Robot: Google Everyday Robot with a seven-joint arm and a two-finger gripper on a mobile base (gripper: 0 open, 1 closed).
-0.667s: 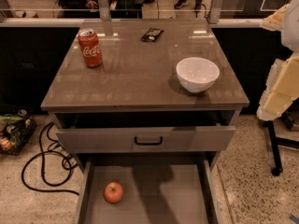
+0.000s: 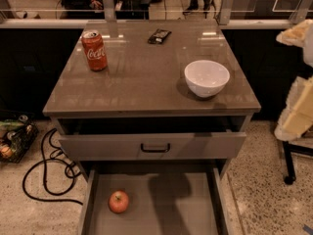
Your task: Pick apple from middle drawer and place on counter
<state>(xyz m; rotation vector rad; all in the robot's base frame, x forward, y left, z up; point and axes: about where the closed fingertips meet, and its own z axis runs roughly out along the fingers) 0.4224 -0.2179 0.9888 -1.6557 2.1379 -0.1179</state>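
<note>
Nothing is done yet: the apple (image 2: 119, 201) lies in the open middle drawer (image 2: 195, 214), not on the desk (image 2: 146, 82). My jaws are in view at the right edge, and they are open.

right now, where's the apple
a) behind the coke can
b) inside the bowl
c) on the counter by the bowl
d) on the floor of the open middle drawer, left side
d: the apple lies on the left of the open middle drawer floor, below the counter; the gripper is in view at the right edge.
</note>
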